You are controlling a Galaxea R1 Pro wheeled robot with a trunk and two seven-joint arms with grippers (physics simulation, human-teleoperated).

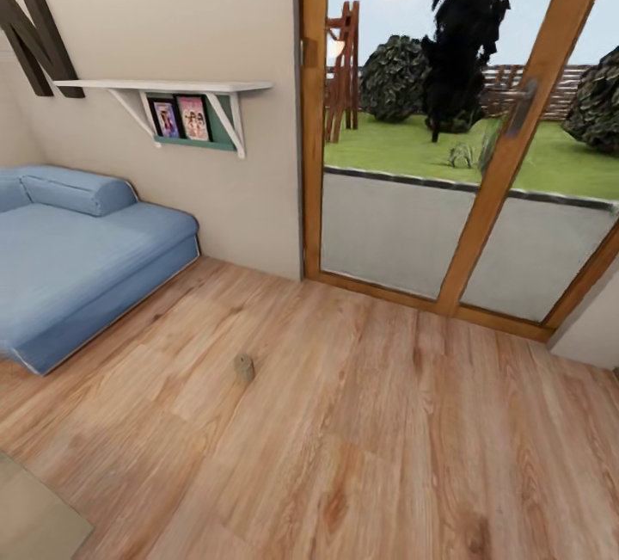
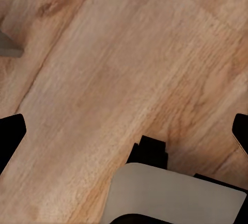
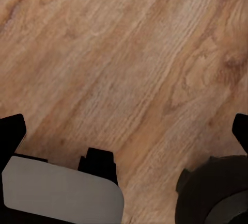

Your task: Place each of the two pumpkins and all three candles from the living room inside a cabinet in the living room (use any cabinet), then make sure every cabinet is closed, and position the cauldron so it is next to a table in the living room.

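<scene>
Candle [image 1: 244, 367] standing alone on wood floor [image 1: 370, 448], near blue sofa [image 1: 77, 259], not yet stowed. Hanging over bare floor: left tool [image 2: 124, 131] and right tool [image 3: 124, 131], both spread wide, holding nothing.

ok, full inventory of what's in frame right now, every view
sofa: 1, blue, left on the wood floor against the wall
small cylinder: 1, tan, upright on the floor in front of the sofa; possibly a candle, too small to tell
wall shelf: 1, white, above the sofa
framed pictures: 2, dark frames, under the shelf
wall letter: 1, dark, upper left, partly cut off
patio doors: wooden frames, glass, right; lawn, bushes, fence outside
rug edge: tan, bottom left corner
left gripper: black fingers at the frame edges, open, over bare floor
right gripper: black fingers likewise, open, over bare floor
</scene>
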